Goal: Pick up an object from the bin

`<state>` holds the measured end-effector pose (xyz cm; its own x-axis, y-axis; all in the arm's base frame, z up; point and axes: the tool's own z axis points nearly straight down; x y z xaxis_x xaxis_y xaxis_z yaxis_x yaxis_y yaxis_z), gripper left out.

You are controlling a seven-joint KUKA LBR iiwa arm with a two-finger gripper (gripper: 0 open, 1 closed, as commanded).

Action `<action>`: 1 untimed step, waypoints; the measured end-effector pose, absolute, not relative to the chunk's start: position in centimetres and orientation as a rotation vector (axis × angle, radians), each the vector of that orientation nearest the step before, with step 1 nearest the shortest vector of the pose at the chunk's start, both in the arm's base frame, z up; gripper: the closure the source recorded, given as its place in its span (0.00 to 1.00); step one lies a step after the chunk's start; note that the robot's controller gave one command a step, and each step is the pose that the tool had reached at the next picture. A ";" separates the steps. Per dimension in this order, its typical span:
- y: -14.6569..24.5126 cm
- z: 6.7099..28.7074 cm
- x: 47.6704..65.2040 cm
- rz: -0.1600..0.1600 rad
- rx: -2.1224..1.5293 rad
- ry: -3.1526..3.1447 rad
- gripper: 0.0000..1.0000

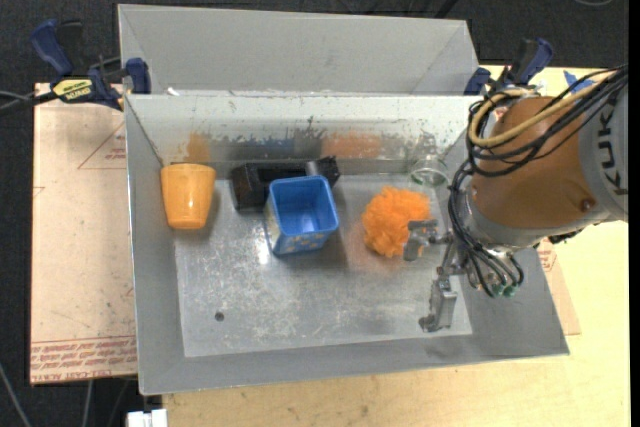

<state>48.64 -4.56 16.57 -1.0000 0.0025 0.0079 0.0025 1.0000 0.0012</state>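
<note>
My gripper (428, 275) is low over the bin's right side, near the right wall. It is open, with bare floor between the fingers. One fingertip (416, 237) is right beside an orange fuzzy scrubber ball (392, 220); whether they touch I cannot tell. The other fingertip (436, 313) is near the front right corner. A blue square cup (301, 212) stands left of the ball, mouth up.
An orange cup (188, 195) stands at the left wall. A black block (262, 181) lies behind the blue cup at the back wall. A small clear round thing (430, 177) sits at the back right. The arm's orange cover and cables hang over the right rim.
</note>
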 end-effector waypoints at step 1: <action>-4.5 17.0 48.8 -0.001 -0.001 -3.141 0.00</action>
